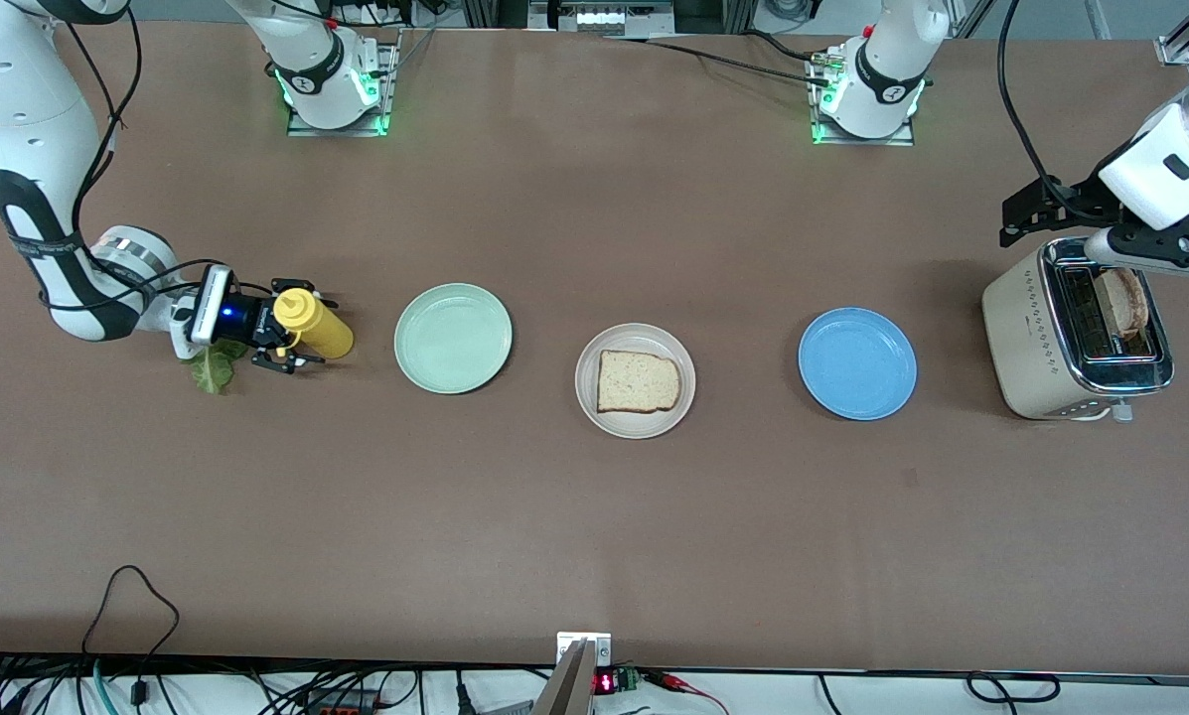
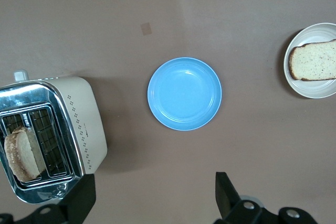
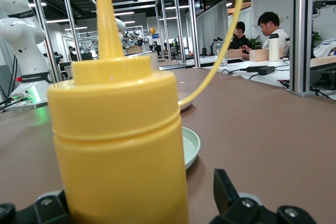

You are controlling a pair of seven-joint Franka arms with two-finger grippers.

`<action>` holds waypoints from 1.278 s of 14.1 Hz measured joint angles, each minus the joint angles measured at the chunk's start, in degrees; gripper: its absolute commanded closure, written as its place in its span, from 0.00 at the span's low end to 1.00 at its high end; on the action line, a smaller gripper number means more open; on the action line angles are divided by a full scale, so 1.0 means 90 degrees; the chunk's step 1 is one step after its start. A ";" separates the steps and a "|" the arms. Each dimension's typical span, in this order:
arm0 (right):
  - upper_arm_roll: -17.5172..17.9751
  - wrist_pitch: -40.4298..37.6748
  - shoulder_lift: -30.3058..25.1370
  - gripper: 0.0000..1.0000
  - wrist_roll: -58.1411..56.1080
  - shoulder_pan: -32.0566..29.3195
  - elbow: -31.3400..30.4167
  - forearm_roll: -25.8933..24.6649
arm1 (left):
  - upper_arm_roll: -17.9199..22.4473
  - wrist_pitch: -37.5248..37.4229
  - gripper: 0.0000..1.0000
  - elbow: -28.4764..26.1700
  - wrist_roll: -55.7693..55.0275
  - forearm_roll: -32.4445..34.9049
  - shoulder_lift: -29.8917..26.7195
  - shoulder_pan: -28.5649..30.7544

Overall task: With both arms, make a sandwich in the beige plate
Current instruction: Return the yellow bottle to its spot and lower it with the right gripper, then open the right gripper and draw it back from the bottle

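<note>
Table (image 1: 594, 516): a brown matte surface is running the full width of the front view, with the arm bases standing along its top edge and cables trailing along the edge nearest the front camera.
Room: the right wrist view is showing metal frame posts, ceiling lights, other white arms and two seated people (image 3: 257, 30) at benches.
Beige plate (image 1: 635, 380): it is lying mid-table between the green plate (image 1: 453, 338) and the blue plate (image 1: 857, 363), well apart from both.
Toast (image 1: 637, 381): one speckled slice is lying flat in the beige plate.
Lettuce (image 1: 213, 365): a green leaf is lying on the table at the right arm's end, under the right wrist.
Toaster (image 1: 1076, 333): it is standing at the left arm's end, with a second slice (image 1: 1122, 301) sticking up out of one slot.
Right gripper (image 1: 291, 338): it is reaching sideways with its fingers spread on either side of the yellow bottle (image 1: 313, 323); they are not pressing it.
Left gripper (image 2: 152, 195): it is hanging over the table beside the toaster, with its fingers (image 2: 224, 192) standing wide apart and holding nothing.
</note>
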 measured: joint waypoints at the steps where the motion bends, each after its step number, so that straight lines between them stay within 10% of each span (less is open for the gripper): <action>1: -0.0002 -0.0004 0.0000 0.00 0.0023 -0.0082 0.0014 -0.0011 | 0.0000 0.0000 0.00 0.0000 0.0000 0.0000 0.0000 0.0000; 18: -0.0302 -0.0067 -0.1052 0.00 0.3150 -0.1140 0.0828 -0.2911 | 0.0000 -0.0114 0.00 0.0004 0.0000 0.0000 0.0000 0.0003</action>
